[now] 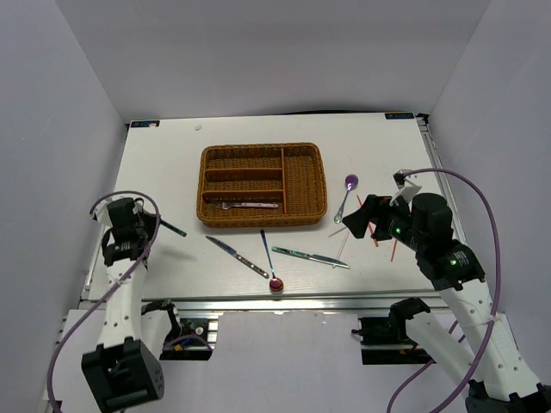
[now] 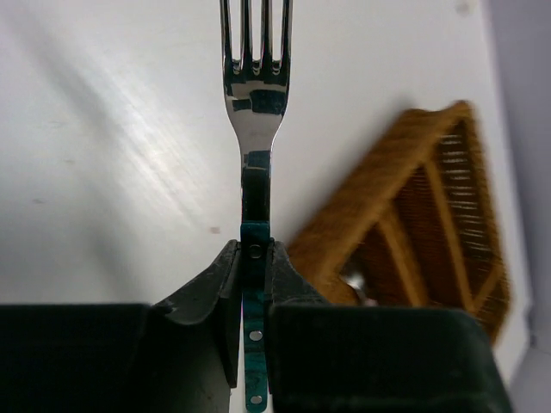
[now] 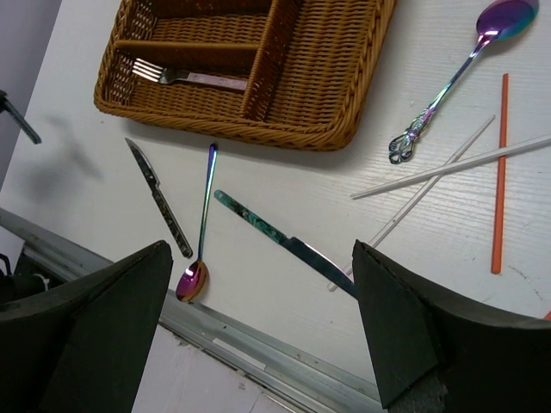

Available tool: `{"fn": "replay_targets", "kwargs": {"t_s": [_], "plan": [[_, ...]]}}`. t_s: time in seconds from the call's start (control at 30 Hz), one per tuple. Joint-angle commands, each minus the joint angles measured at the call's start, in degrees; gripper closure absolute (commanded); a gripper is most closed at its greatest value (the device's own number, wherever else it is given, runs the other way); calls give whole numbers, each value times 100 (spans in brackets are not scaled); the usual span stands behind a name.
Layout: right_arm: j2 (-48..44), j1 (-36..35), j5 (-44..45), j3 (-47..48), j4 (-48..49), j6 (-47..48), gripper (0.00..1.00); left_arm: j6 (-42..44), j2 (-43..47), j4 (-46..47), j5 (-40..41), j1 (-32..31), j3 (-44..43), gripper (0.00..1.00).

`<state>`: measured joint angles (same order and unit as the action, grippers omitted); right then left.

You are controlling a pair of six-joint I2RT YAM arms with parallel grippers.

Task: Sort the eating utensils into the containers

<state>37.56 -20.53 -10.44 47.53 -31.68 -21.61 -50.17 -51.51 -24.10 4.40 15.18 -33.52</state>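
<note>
Done: first fork in tray.
Left gripper: clamped on second fork.
Right gripper: spread apart, empty.
Remaining: knives, spoons, chopsticks.

From high at the near edge we look down on the whole bench. Our left wrist view sits low, facing a corner of the wicker tray. Our right wrist view looks down from higher, and all three share that tray.

Fork in tray (knife before it)
</note>
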Motion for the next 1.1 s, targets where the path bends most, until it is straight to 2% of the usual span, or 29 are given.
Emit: {"fn": "replay_targets", "kwargs": {"t_s": [0.0, 0.1, 0.13, 0.23, 0.27, 0.33, 0.37, 0.47, 0.6, 0.87, 0.93, 1.07], "plan": [[-12, 6, 331, 108, 100, 69, 11, -703, 482, 370, -273, -287, -15, 100], [49, 14, 691, 46, 136, 69, 11, -1730, 913, 1308, -239, -796, 458, 100], [145, 6, 779, 55, 119, 60, 11, -2333, 1001, 1929, -108, -1006, 608, 100], [348, 6, 912, 204, 75, 25, 11, -3138, 1134, 2897, 937, -2165, 926, 100], [383, 14, 912, 248, 74, 16, 11, -3235, 960, 3032, 1253, -2760, 909, 100], [453, 6, 894, 345, 74, -45, 11, -3410, 635, 3514, 2138, -3396, 821, 100], [454, 14, 859, 354, 92, -89, 11, -3490, 433, 3622, 2387, -3921, 760, 100], [428, 6, 701, 319, 101, -230, 11, -3692, -525, 4052, 2951, -4504, 478, 100], [331, 14, 675, 283, -4, -300, 11, -4227, -1518, 4553, 3102, -4691, 363, 100], [340, 14, 806, 380, -259, -46, 11, -5054, -2205, 4546, 3795, -5227, 293, 100], [322, 14, 754, 363, -260, -28, 11, -5116, -2354, 4852, 3814, -5245, 372, 100], [331, 14, 648, 319, -251, -19, 11, -5371, -2837, 4766, 3769, -5358, 188, 100]]}}
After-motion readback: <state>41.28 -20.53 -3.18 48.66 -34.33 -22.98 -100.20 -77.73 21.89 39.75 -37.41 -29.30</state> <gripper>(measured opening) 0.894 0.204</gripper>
